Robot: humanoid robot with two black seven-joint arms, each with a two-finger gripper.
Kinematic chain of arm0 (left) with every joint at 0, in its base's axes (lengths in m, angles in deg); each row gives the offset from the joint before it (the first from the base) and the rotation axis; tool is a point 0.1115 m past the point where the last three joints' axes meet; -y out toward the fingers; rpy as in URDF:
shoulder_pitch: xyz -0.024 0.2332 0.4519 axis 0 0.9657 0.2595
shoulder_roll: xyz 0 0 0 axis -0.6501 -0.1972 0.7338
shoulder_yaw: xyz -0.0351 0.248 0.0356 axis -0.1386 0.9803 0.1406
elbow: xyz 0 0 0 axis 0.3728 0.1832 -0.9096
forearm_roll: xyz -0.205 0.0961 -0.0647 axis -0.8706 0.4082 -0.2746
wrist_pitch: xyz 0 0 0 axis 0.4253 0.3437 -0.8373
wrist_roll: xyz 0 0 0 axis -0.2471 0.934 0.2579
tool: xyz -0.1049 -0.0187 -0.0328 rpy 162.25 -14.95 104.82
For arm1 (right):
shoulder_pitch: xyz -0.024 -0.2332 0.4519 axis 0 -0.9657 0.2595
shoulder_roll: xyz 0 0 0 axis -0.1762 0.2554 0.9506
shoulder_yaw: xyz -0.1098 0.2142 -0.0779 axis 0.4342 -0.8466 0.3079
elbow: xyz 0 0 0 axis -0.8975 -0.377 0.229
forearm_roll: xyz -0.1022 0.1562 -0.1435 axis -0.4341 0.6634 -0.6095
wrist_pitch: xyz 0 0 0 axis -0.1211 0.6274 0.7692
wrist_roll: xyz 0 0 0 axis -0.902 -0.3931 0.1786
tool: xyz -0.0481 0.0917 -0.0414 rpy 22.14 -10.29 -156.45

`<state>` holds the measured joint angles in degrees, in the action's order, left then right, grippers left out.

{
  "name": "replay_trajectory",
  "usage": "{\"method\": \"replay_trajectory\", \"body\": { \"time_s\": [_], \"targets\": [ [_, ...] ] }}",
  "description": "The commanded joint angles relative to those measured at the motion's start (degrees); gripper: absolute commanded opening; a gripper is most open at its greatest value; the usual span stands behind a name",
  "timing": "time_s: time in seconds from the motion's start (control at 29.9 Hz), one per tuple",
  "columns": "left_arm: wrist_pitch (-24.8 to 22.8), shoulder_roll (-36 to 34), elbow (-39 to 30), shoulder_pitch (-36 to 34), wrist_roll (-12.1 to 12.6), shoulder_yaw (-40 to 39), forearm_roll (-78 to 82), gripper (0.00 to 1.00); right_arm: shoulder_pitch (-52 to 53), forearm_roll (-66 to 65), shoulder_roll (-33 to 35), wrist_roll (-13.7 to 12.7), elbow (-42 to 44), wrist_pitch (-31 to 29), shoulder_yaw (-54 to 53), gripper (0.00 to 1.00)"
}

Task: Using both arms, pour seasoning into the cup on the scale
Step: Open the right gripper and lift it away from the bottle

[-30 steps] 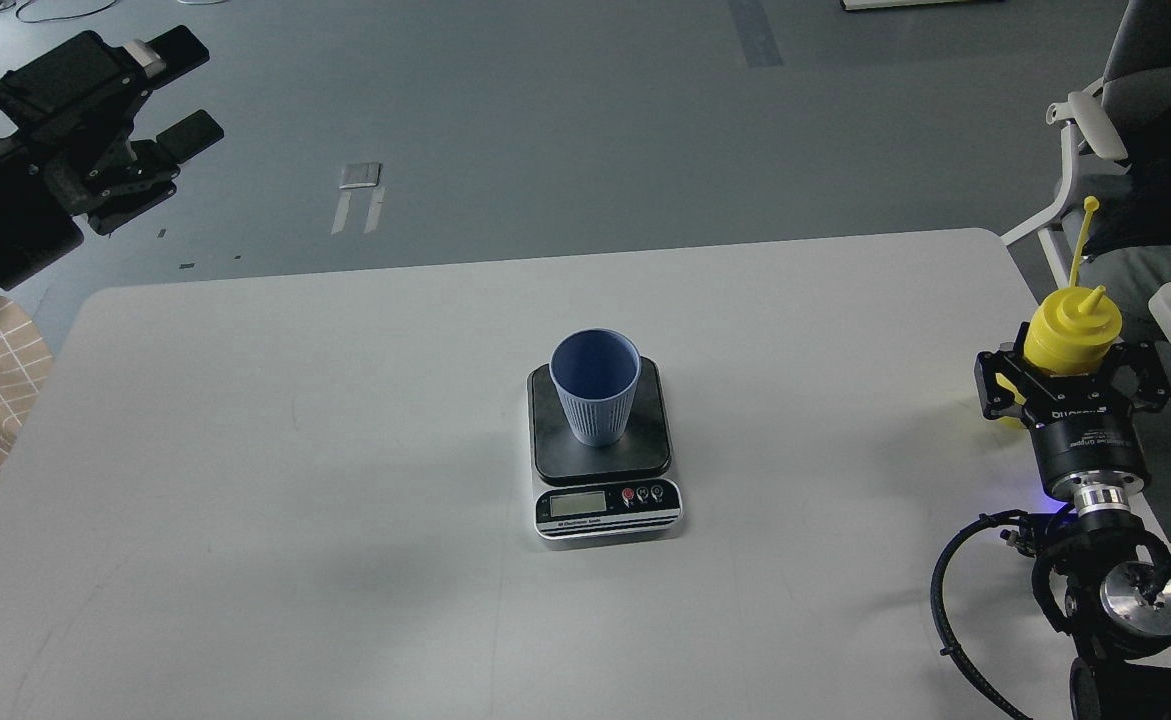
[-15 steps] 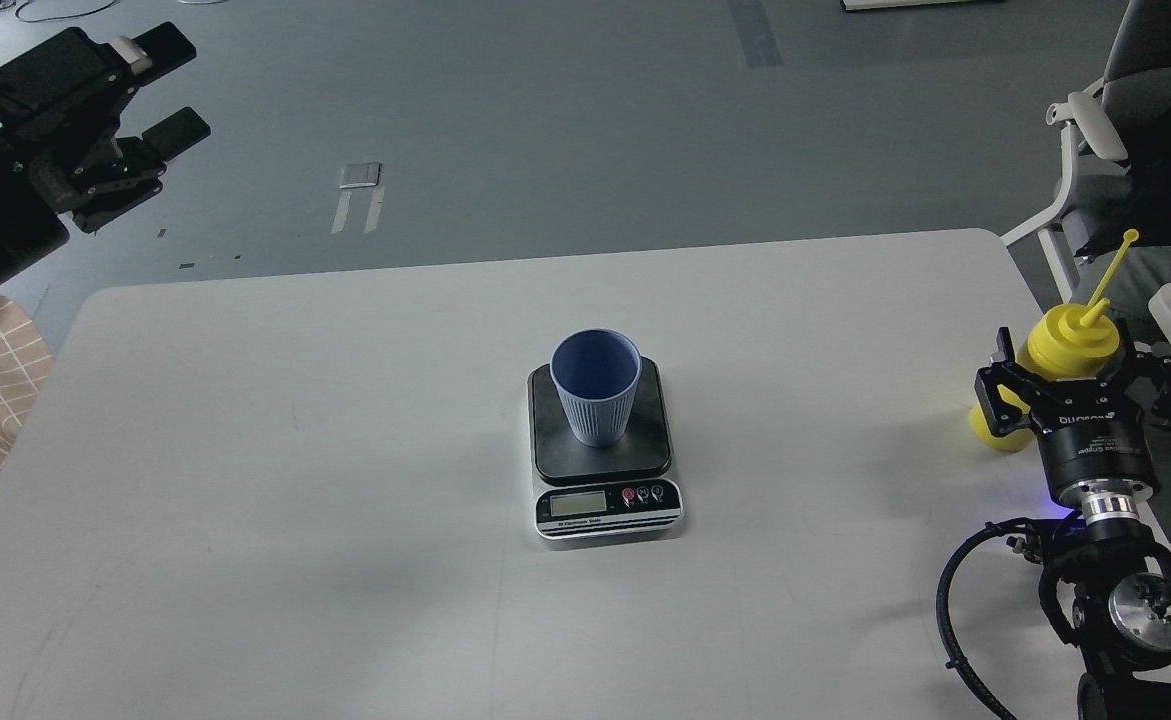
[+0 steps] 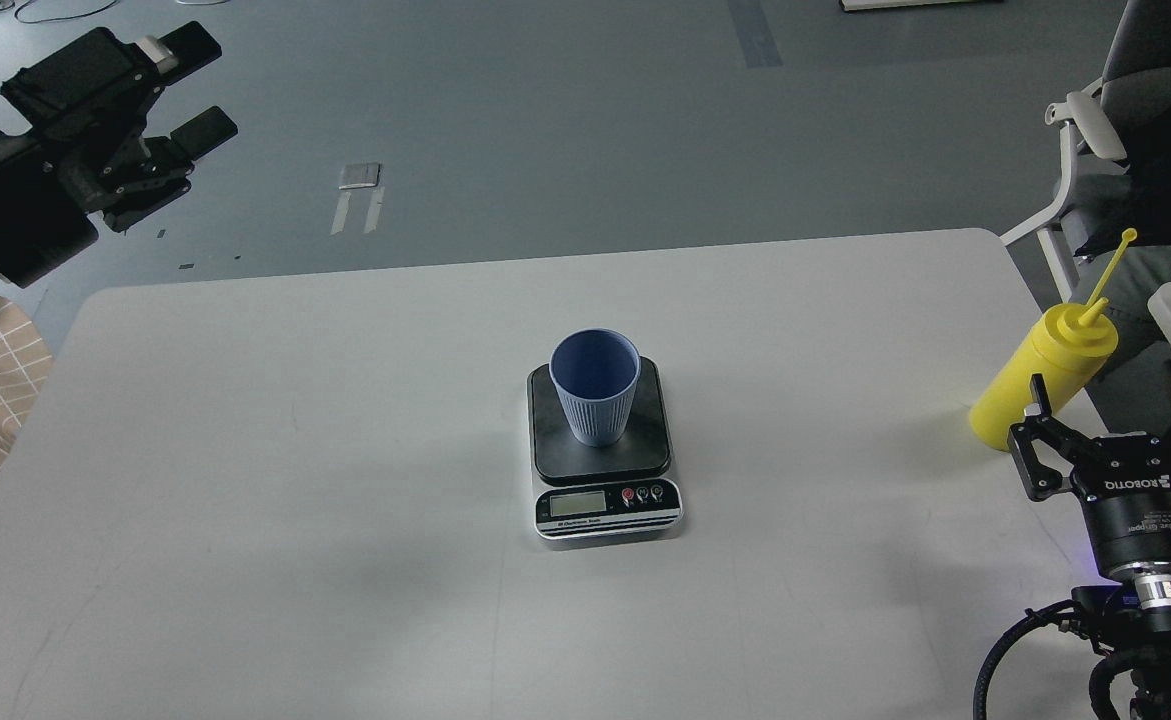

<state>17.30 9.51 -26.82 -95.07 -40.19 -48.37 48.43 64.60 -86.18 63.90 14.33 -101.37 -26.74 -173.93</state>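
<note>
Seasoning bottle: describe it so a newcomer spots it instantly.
Start at the white table and go to its right edge, beyond the scale. The seasoning bottle stands there, just ahead of the right gripper. It is the only yellow thing, with a cone nozzle and thin strap.

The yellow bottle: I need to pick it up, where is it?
In the head view the yellow bottle stands at the table's right edge, just beyond the open right gripper, well right of the scale.
</note>
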Motion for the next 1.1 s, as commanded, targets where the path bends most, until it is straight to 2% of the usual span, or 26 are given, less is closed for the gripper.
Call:
{"method": "replay_trajectory", "body": {
  "time_s": [0.0, 0.1, 0.17, 0.23, 0.3, 0.4, 0.5, 0.63, 0.77, 0.9, 1.07],
  "targets": [
    [0.0, 0.6, 0.0, 0.0, 0.0, -0.1, 0.0, 0.98, -0.4, 0.0, 3.9, 0.0, -3.8, 0.0, -2.7, 0.99],
    [0.0, 0.8, 0.0, 0.0, 0.0, -0.1, -0.1, 0.98, 1.5, -0.1, 8.6, 0.0, -5.7, 0.0, -4.0, 0.99],
    [0.9, 0.8, 0.0, 0.0, 0.0, -0.1, -0.1, 0.98, 6.9, -1.1, 14.7, 0.0, -6.8, 0.0, -4.0, 0.99],
    [1.6, 0.8, 0.0, 0.0, 0.0, -0.2, -0.2, 0.98, 12.2, -4.1, 17.9, 0.0, -7.1, 0.0, -3.9, 0.99],
    [1.7, 0.8, 0.1, 0.0, 0.0, -0.2, -0.4, 0.98, 17.1, -7.2, 19.1, -0.1, -6.8, 1.3, -3.6, 0.99],
    [1.8, 0.9, 0.1, 0.0, 0.0, -0.2, -1.0, 0.98, 30.1, -17.2, 19.5, -0.2, -4.9, 6.4, -3.1, 0.99],
    [1.8, 0.9, 0.2, 0.0, 0.0, -0.3, -1.4, 0.98, 39.2, -26.3, 18.3, -0.3, -1.2, 8.0, -1.1, 0.99],
    [1.8, 2.0, 1.2, 0.0, 0.0, -2.8, -7.1, 0.98, 49.2, -37.4, 15.3, 0.2, 4.3, 8.0, 11.7, 0.99],
    [1.9, 3.9, 4.4, -0.1, 0.0, -4.8, -8.1, 0.98, 53.0, -39.5, 10.7, 0.3, 8.9, 8.0, 18.2, 0.99],
    [2.3, 9.8, 9.0, -1.2, 0.0, -7.2, -10.6, 0.98, 56.4, -43.6, 5.0, 0.4, 9.3, 7.8, 21.5, 0.99],
    [4.0, 18.1, 10.8, -1.9, 0.0, -8.0, -13.0, 0.98, 60.0, -44.8, 2.6, 0.5, 9.4, 7.4, 21.5, 0.99]
  ]
}}
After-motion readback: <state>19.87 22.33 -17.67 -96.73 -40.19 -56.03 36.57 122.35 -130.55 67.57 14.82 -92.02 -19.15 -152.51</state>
